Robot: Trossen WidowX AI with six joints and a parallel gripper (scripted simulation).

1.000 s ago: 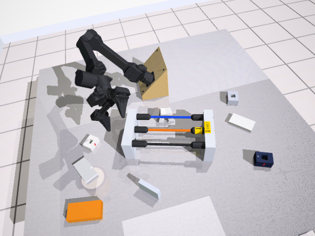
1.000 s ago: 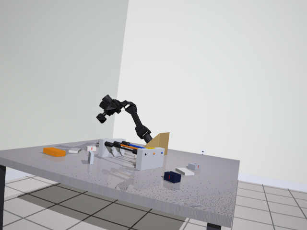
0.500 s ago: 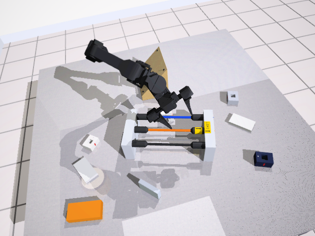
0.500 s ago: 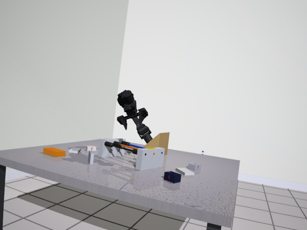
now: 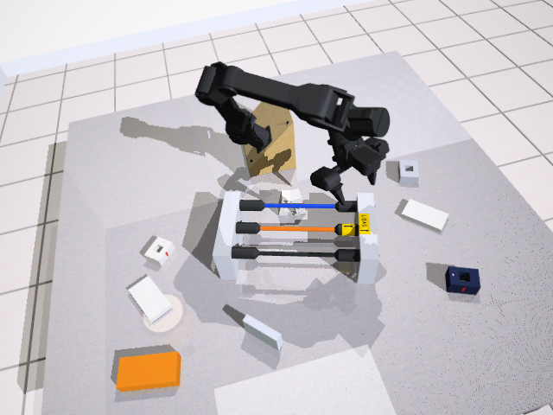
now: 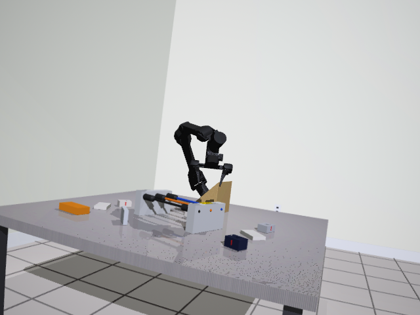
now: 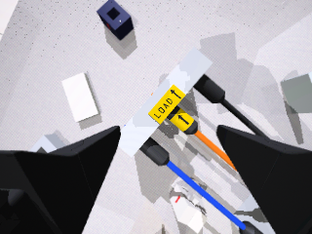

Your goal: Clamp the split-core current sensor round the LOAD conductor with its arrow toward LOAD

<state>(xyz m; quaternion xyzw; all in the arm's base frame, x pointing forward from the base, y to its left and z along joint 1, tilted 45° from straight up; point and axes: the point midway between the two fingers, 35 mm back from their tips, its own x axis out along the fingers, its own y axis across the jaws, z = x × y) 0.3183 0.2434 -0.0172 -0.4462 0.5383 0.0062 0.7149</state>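
Note:
The open split-core sensor is white with a red mark and stands on the table, partly behind and under the blue conductor. Its arrow direction is too unclear to tell. The orange conductor is the middle of three and carries a yellow arrow tag beside the LOAD marker on the end block. Nothing is clamped round it. My gripper is open and empty, above the marked end of the rack, with the sensor off to one side.
A navy block, a grey block and a white slab lie beyond the marked end. A white block, an orange box and an upright pale plate stand elsewhere.

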